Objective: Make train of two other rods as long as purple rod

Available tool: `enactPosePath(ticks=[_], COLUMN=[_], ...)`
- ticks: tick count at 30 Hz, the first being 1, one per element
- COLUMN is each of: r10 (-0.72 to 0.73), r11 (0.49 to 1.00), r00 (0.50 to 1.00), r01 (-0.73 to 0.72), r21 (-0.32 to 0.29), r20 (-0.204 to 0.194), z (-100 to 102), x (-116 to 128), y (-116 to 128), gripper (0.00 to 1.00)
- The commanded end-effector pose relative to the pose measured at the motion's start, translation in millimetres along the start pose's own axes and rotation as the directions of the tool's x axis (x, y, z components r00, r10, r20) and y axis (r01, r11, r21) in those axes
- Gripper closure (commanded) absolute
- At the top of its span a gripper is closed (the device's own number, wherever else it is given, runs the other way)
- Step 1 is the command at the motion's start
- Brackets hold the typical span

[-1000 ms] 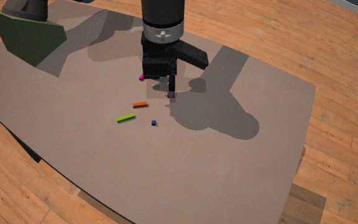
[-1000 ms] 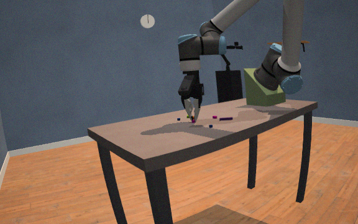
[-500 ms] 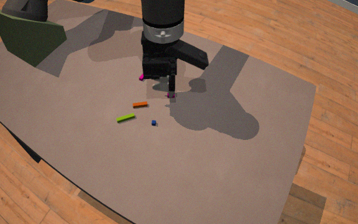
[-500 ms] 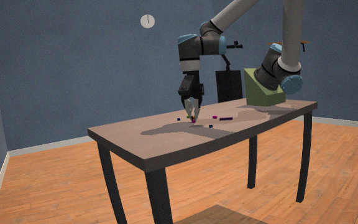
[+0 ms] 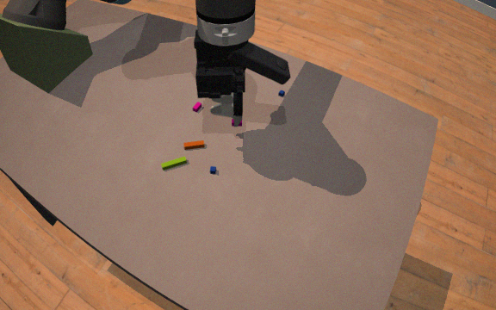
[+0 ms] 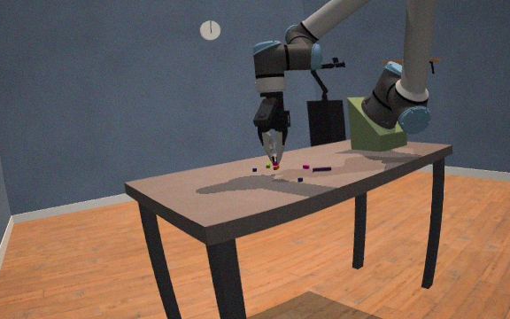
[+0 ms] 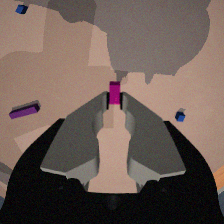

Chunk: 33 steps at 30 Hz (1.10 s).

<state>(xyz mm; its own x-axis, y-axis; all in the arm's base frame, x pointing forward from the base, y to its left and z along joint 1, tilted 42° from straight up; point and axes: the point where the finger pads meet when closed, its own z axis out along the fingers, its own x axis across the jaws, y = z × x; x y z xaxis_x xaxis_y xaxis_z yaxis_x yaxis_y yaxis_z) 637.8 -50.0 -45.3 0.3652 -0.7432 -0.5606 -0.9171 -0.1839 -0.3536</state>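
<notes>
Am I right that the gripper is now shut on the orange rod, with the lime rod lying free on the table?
Not quite: the gripper is shut on a magenta rod, as the wrist view shows. The orange rod lies free on the table, and so does the lime rod, seen in the top view.

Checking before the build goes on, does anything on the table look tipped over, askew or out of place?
Nothing stands out. The gripper is shut on one magenta rod; the orange rod, lime rod and purple rod lie flat and apart.
</notes>
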Motion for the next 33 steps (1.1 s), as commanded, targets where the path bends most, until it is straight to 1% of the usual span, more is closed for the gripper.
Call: enactPosePath(ticks=[1,5,8,14,16,20,22,25,26,28,33], r10=[-0.003,-0.003,-0.003,-0.003,0.000,0.002,0.020,0.075,0.086,0.095,0.096], r11=[1.000,1.000,1.000,1.000,1.000,1.000,1.000,0.997,0.996,0.995,0.995], r00=[1.000,1.000,1.000,1.000,1.000,1.000,1.000,0.997,0.996,0.995,0.995], r01=[0.003,0.003,0.003,0.003,0.000,-0.002,-0.020,-0.075,-0.086,-0.095,-0.096], r21=[0.000,0.000,0.000,0.000,-0.003,-0.003,-0.003,-0.003,-0.003,-0.003,-0.003], r20=[-0.002,-0.002,-0.002,-0.002,0.003,0.004,0.004,0.004,0.004,0.004,0.004], z=[-40.1,-64.8,-73.8,-75.5,-71.8,-71.5,-71.3,-71.6,-71.3,-71.1,-71.6], x=[2.6,2.5,2.5,2.5,1.4,-0.6,-16.4,-56.1,-64.2,-70.0,-69.5], y=[-1.6,-1.6,-1.6,-1.6,0.7,1.1,2.2,8.4,10.0,11.3,11.7], gripper=[1.00,1.00,1.00,1.00,1.00,1.00,1.00,1.00,1.00,1.00,1.00])
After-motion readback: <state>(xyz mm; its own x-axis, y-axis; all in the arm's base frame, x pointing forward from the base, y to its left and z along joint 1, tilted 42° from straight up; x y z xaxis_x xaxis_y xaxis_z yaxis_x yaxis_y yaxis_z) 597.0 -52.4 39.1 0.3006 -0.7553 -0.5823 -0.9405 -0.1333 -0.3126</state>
